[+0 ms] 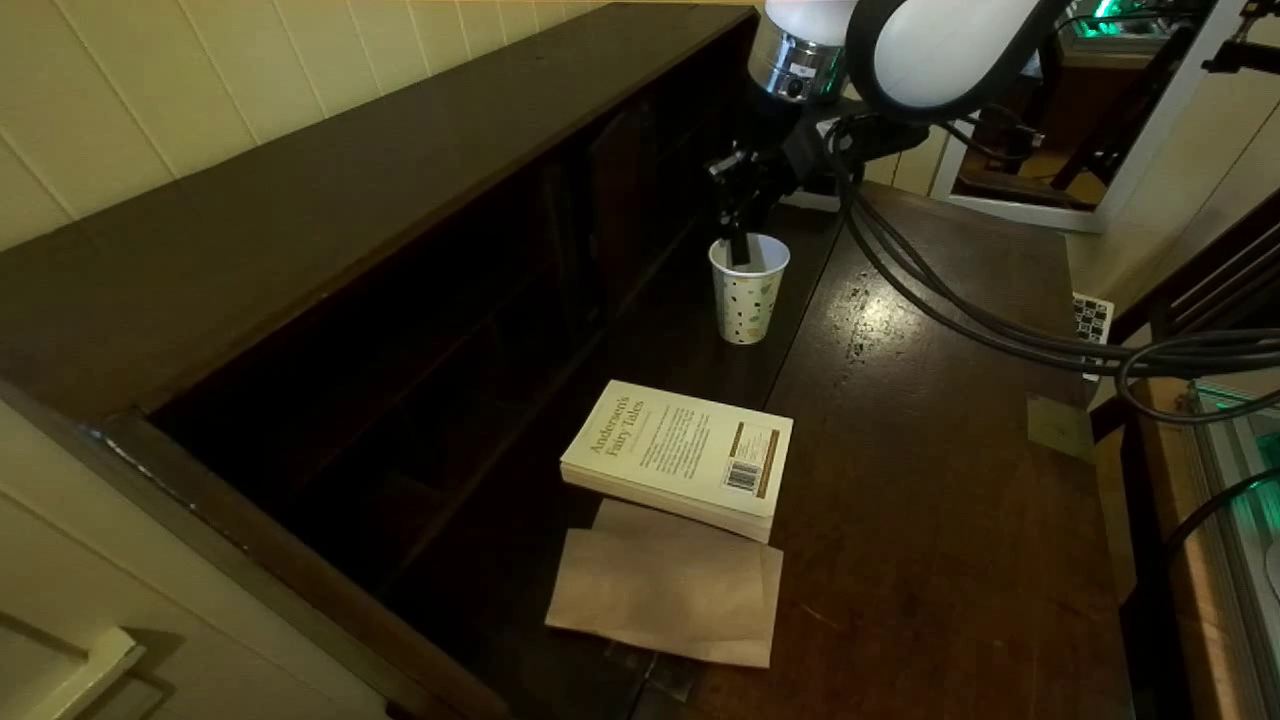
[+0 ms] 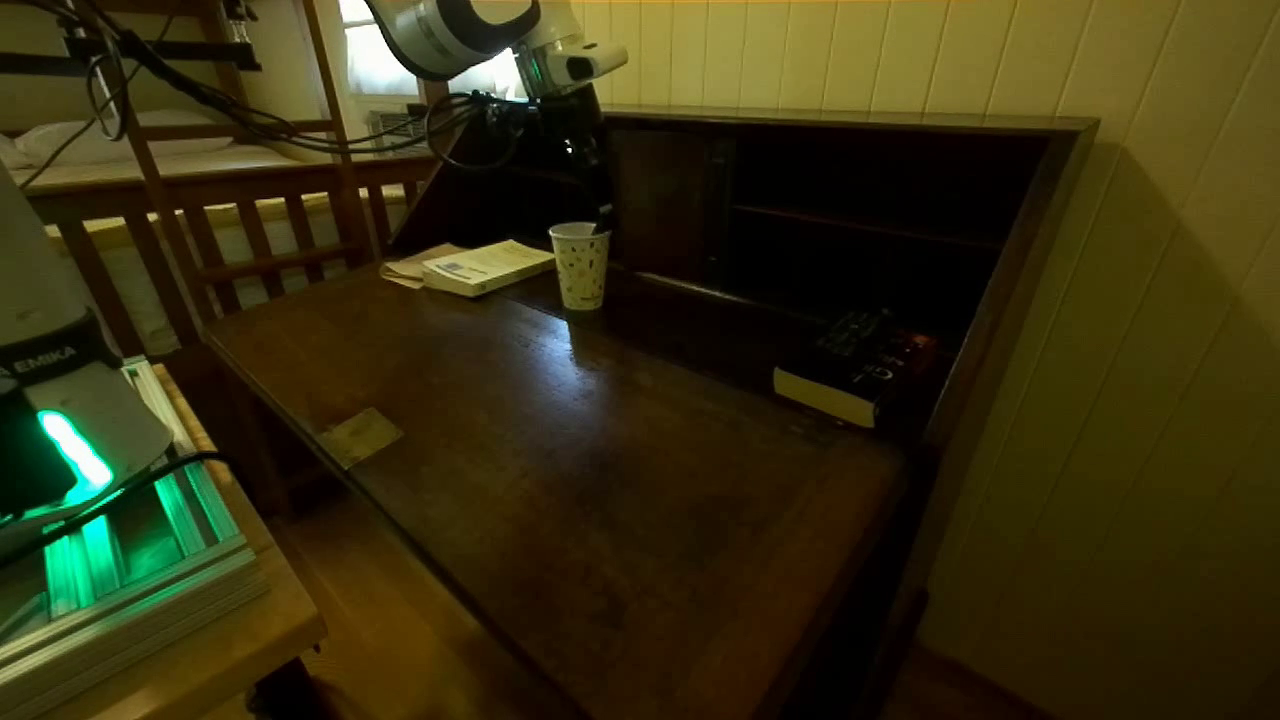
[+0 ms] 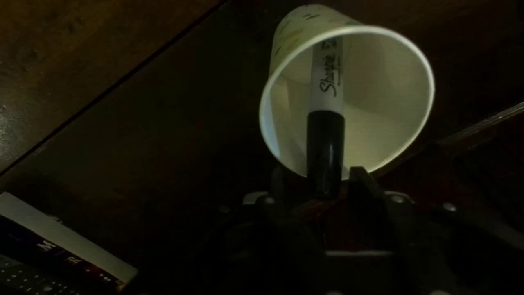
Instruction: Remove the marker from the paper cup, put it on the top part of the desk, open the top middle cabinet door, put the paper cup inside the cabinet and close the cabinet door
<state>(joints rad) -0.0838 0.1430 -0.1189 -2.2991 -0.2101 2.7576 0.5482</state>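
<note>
Black in colour, the pincer (image 3: 317, 169) is standing with its two fingers apart, one on each side of the cap of the marker (image 3: 326, 105). A gap is showing beside one finger, so I am judging that it is not gripping anything. The marker is leaning inside the paper cup (image 1: 748, 305), its cap passing beyond the rim, and the cup is standing upright on the counter (image 2: 560, 480).

Taking out the marker, the first step, is seemingly in hand. The next move is probably calling for the fingers to close on the cap only, without pinching the rim, and for a lift along the marker's slope; otherwise the light cup could be rising with it. Further out, the top part of the desk (image 1: 400, 130) is running along the back, and the cabinet door (image 2: 662, 190), as I am understanding it, is standing below it, near the cup; whether it is closed, the darkness is hiding.

The wrist view is showing the lettering "Sharpie", which the exterior views are not giving. Both exterior views are showing the white book (image 1: 680, 450) near the cup and the brown paper (image 1: 665, 585) beside it, which the wrist view is leaving out. A dark book (image 2: 865, 365) is appearing in an exterior view and, seemingly, in the wrist view's corner.
</note>
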